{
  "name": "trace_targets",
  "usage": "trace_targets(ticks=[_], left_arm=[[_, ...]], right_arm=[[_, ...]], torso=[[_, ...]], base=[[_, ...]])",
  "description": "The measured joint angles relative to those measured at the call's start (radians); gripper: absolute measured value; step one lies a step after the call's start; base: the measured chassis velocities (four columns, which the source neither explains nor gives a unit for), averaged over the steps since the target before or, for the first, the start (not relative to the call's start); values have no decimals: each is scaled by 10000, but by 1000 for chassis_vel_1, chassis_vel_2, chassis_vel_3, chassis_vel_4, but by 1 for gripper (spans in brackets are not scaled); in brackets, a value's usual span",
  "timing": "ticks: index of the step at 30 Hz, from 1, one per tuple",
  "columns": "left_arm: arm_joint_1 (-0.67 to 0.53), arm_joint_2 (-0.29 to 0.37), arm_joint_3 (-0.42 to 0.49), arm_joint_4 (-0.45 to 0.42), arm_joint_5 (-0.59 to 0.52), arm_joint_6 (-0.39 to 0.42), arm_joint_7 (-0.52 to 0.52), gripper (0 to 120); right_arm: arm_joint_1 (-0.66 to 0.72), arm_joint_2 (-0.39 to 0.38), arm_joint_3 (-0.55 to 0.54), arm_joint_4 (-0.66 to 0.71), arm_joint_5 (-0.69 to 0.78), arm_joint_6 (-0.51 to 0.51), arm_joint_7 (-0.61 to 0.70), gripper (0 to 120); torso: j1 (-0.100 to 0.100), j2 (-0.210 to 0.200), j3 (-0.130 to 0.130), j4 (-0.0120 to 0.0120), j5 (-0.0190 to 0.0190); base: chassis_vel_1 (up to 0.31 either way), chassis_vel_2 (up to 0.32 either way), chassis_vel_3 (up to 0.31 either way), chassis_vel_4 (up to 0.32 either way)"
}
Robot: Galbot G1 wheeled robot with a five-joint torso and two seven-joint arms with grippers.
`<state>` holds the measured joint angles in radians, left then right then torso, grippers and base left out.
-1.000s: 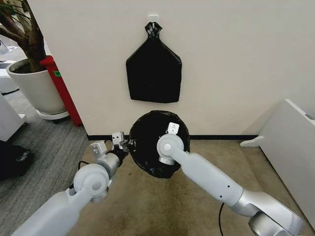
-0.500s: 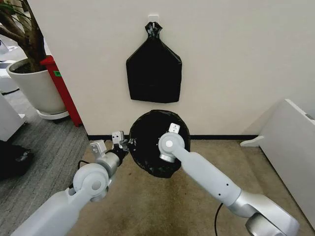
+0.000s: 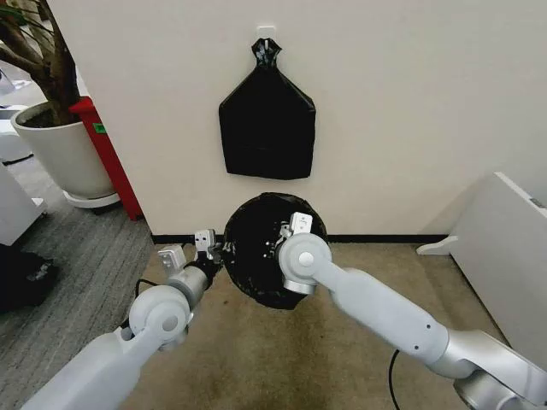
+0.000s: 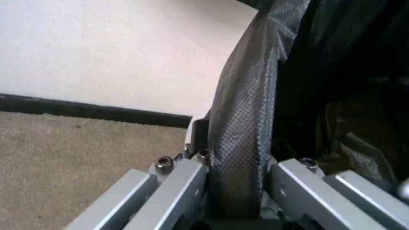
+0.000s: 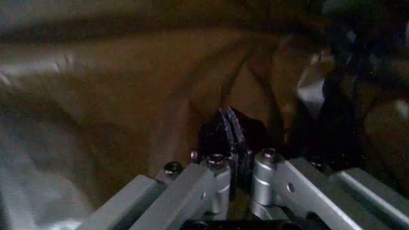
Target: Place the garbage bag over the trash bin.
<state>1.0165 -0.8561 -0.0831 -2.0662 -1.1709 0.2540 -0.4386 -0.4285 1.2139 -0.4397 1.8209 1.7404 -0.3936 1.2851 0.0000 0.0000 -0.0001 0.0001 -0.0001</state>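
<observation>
A thin black plastic garbage bag (image 3: 256, 248) is seen as crinkled and faintly glossy; a fine dimpled texture is shown up close (image 4: 246, 143). Matt silver metal is shown on the left gripper (image 4: 236, 184). Rough beige carpet (image 3: 256, 359) is seen below.

A flat black bundle (image 3: 267, 120) with a knotted neck is hanging from a white hook (image 3: 267, 32) on the cream wall (image 3: 410, 102). At the far left a large white plant pot (image 3: 61, 158) holding a tree trunk (image 3: 47, 64) is standing on grey carpet, just beside a red panel (image 3: 107, 154). A white board (image 3: 504, 256) is leaning at the right edge, over tan carpet (image 3: 256, 359).
</observation>
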Motion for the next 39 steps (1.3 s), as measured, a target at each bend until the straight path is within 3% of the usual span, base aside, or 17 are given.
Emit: trace_targets(ticks=[13, 23, 30, 39], left_arm=[[-90, 17, -18, -13, -65, -11, 7, 0], [-175, -13, -46, 126, -26, -29, 73, 0], [-253, -31, -44, 158, -6, -54, 97, 0], [-308, -9, -18, 64, -183, -55, 111, 0]], right_arm=[[-373, 196, -62, -835, -587, -277, -30, 0], [509, 79, -722, -378, -1265, -154, 167, 0], [860, -68, -1577, -1070, -2470, -527, 120, 0], [956, 32, -1538, -1898, -2533, -824, 501, 0]], torso=[[0, -1, 1, -1, 1], [0, 0, 1, 0, 0], [1, 0, 1, -2, 1], [1, 0, 1, -2, 2]], base=[[0, 0, 0, 0], [0, 0, 0, 0], [0, 0, 0, 0], [0, 0, 0, 0]])
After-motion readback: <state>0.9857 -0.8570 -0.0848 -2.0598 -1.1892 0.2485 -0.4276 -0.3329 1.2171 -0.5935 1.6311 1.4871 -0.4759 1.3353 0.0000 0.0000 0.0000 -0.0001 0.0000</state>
